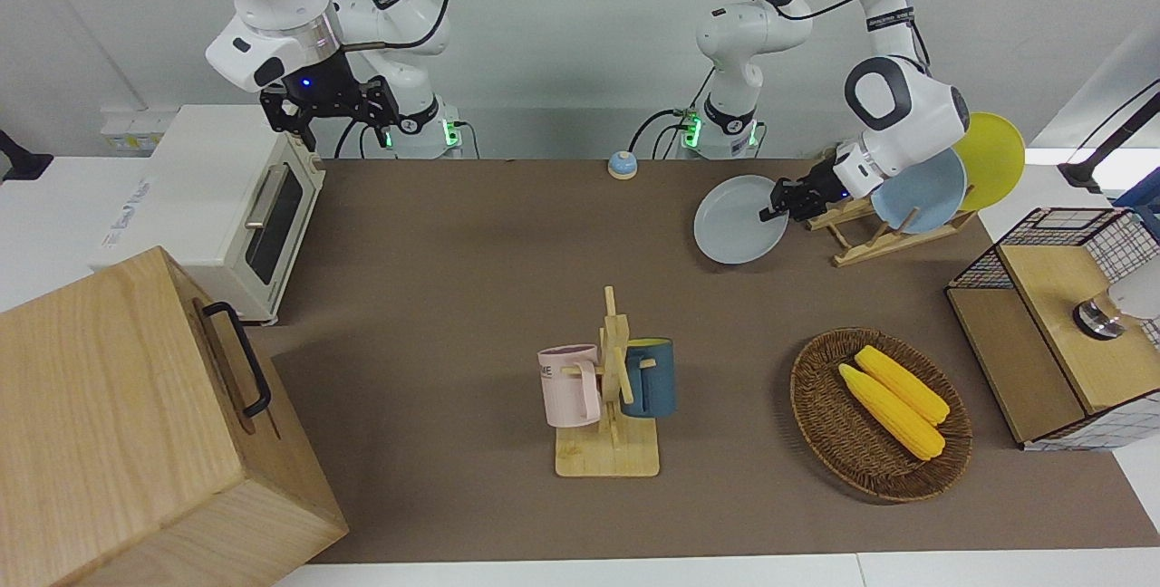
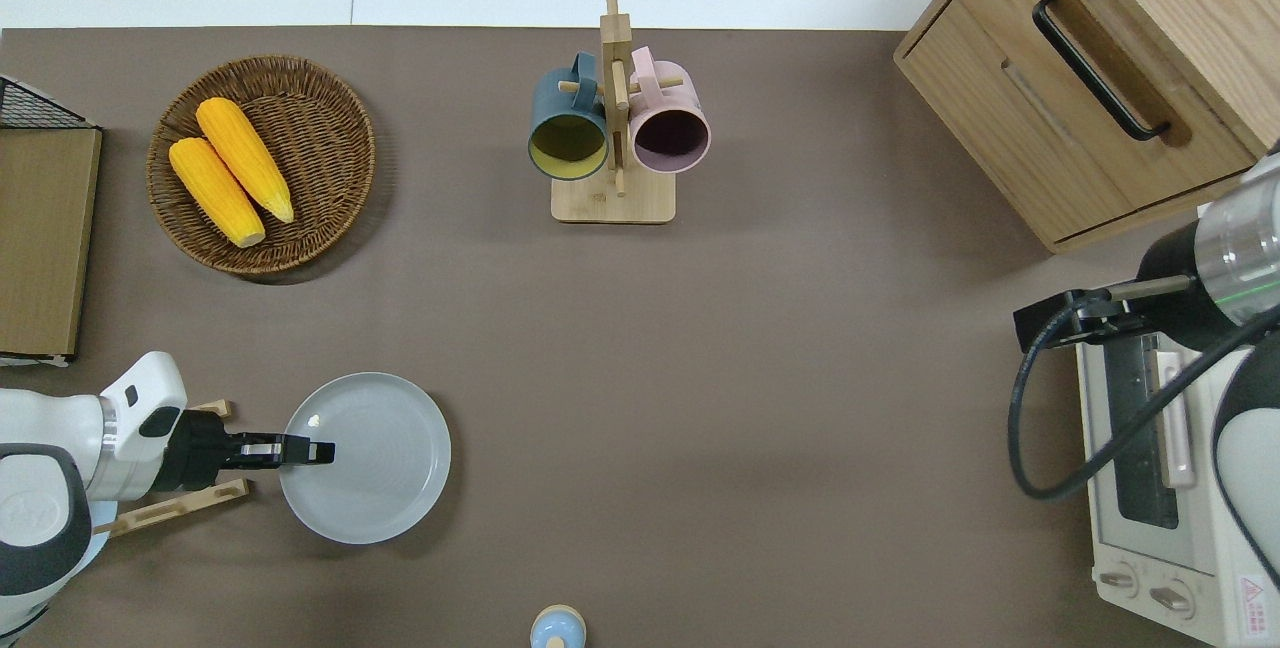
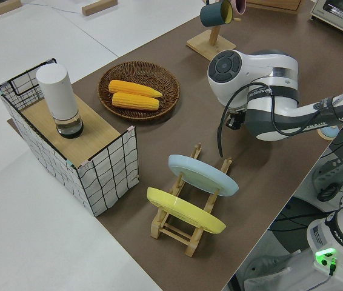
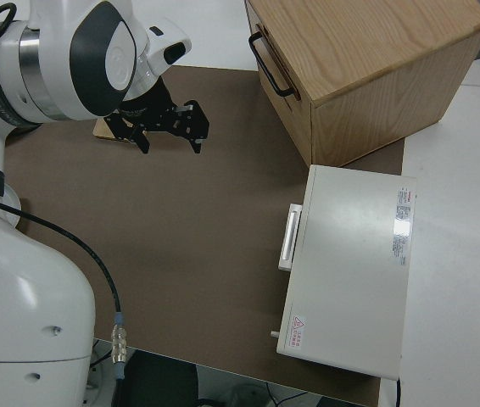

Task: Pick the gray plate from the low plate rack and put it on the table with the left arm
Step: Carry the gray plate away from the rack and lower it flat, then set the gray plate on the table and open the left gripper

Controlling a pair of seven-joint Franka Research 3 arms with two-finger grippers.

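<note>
The gray plate (image 1: pixel 732 223) (image 2: pixel 378 463) lies nearly flat, low over or on the table (image 1: pixel 453 279) (image 2: pixel 750 378), beside the low plate rack (image 1: pixel 868 241) (image 2: pixel 170 510) (image 3: pixel 186 225) toward the table's middle. My left gripper (image 1: pixel 778 206) (image 2: pixel 318 450) is shut on the plate's rim at the side toward the rack. The rack holds a light blue plate (image 1: pixel 923 191) (image 3: pixel 203 174) and a yellow plate (image 1: pixel 995 157) (image 3: pixel 183 210). In the left side view the arm hides the gray plate. My right gripper (image 1: pixel 331 107) (image 4: pixel 170 129) is parked and open.
A mug tree (image 1: pixel 609 388) (image 2: pixel 612 128) with a pink and a blue mug stands mid-table. A wicker basket (image 1: pixel 809 410) (image 2: pixel 345 103) holds corn. A bell (image 1: pixel 622 165), a toaster oven (image 1: pixel 227 206), a wooden cabinet (image 1: pixel 118 424) and a wire crate (image 1: pixel 1060 324) stand around.
</note>
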